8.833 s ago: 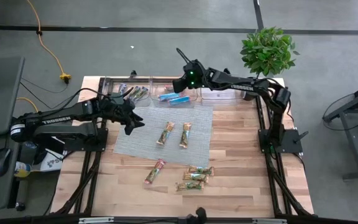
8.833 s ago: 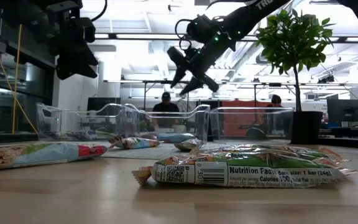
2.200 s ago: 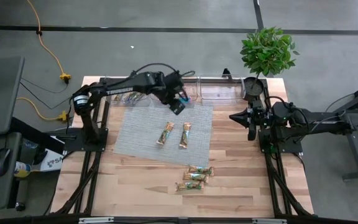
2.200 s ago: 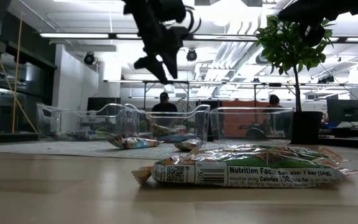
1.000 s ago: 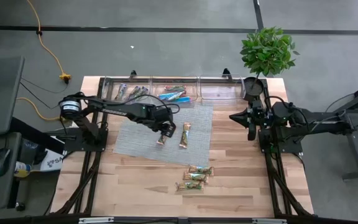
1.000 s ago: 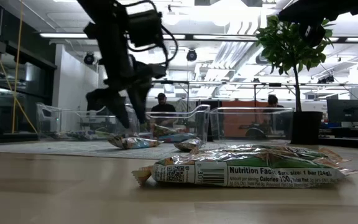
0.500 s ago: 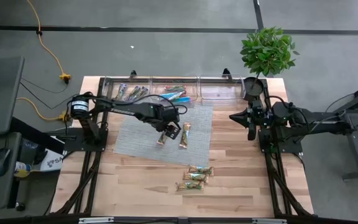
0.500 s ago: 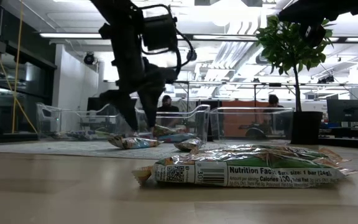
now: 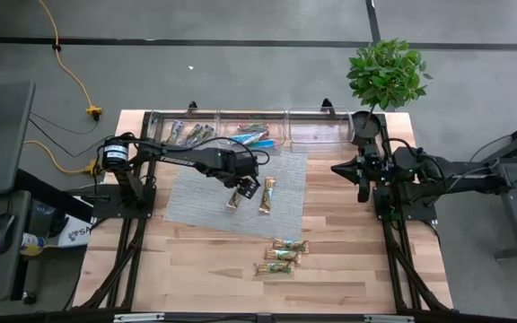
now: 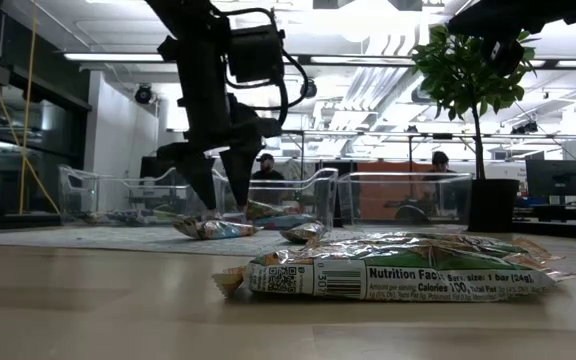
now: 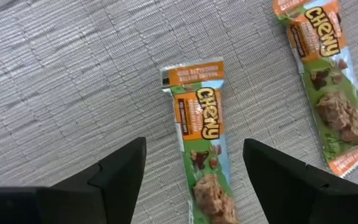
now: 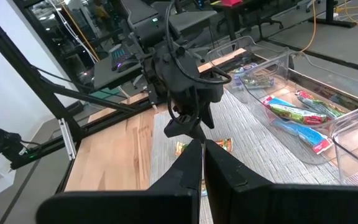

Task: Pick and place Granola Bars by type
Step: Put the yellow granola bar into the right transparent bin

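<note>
Lower now: left hand (image 11: 194,168) over "Chewy" bar (image 11: 204,155)

"CHEWY" stands on both bars (image 11: 205,146) (image 11: 329,74) on the mat; the nearest bar (image 10: 388,275) on the bench reads "Nutrition Facts", "Calories 100".

grey floor (image 9: 240,81) around the table; ceiling strip lights (image 10: 118,57); potted plant (image 9: 386,74)

My high camera looks straight down on the whole bench (image 9: 348,233); the low one sits level at its surface. Both wrist cameras share the grey mat (image 11: 73,93).
</note>
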Available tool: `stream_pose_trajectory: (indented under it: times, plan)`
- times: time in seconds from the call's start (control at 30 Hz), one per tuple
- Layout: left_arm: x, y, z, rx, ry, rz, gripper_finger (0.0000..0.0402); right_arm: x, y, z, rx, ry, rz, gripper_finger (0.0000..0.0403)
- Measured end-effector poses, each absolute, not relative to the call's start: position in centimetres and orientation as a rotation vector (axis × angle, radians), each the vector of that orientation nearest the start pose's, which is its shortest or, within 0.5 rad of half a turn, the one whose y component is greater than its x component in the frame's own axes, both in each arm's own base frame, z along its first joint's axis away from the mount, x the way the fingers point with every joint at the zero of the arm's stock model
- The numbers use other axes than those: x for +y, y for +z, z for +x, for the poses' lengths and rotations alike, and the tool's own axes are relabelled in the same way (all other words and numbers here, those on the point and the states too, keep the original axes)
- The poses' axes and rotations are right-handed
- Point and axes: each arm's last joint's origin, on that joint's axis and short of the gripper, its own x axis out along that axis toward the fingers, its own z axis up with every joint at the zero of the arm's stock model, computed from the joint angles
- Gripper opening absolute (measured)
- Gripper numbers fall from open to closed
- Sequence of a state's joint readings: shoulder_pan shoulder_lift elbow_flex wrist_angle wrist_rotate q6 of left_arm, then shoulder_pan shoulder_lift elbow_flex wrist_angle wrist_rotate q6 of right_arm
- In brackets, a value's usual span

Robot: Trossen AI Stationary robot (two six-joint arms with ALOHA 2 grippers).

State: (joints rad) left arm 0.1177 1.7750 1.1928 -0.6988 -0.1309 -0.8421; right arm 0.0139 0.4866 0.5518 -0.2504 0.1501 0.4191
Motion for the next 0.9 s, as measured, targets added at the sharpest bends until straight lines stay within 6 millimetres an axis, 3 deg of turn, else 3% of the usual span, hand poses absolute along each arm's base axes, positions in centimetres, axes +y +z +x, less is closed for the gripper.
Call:
stream_pose_trajectory:
  times: [0.33,0.6,0.9]
  plan:
    - [3.6,15.6,34.6,1.196,0.715,-0.708,0.0266,-0.2,28.2,12.7,0.183,-0.167,0.404,0.0000]
    - [3.6,15.1,34.6,1.216,0.715,-0.718,0.0265,-0.2,27.9,13.3,0.215,-0.161,0.404,0.0000]
    - [3.6,15.1,34.6,1.231,0.691,-0.742,0.0189,-0.2,27.8,13.3,0.219,-0.162,0.399,0.0000]
